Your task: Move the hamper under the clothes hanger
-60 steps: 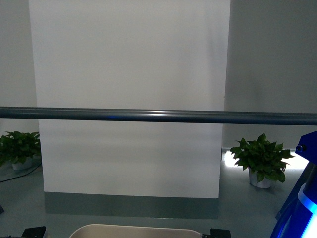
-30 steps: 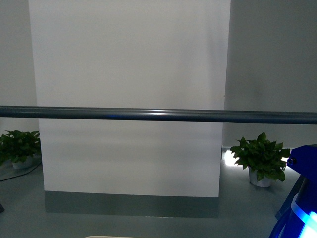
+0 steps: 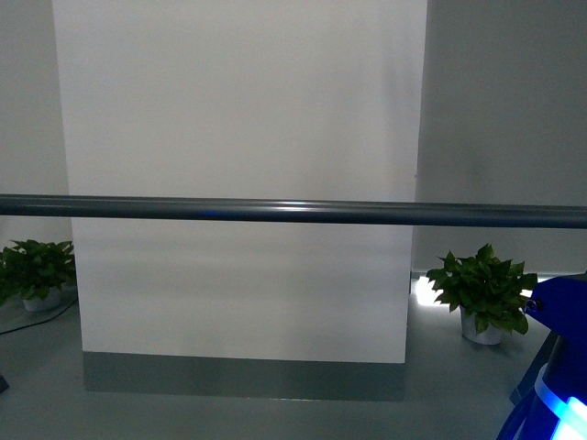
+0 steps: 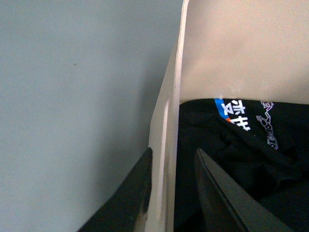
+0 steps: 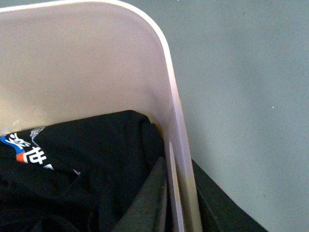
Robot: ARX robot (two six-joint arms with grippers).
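The beige hamper (image 4: 227, 53) shows only in the wrist views; it is out of the front view. It holds black clothes (image 4: 251, 154) with white and blue print. My left gripper (image 4: 170, 166) is shut on the hamper's side wall, one finger outside and one inside. My right gripper (image 5: 179, 176) is shut on the hamper's (image 5: 87, 63) opposite wall near a rounded corner, with black clothes (image 5: 82, 164) inside. A long dark-grey horizontal bar of the clothes hanger (image 3: 293, 213) crosses the whole front view at mid height. Neither arm shows in the front view.
A white panel (image 3: 240, 101) with a grey base stands behind the bar. Potted plants stand on the grey floor at the left (image 3: 35, 273) and right (image 3: 481, 291). A blue lit machine (image 3: 555, 367) is at the lower right. Grey floor (image 4: 72, 96) lies beside the hamper.
The hamper's rim and both gripper tips at the bottom of the front view have dropped out of sight. The blue machine at the right has shifted slightly.
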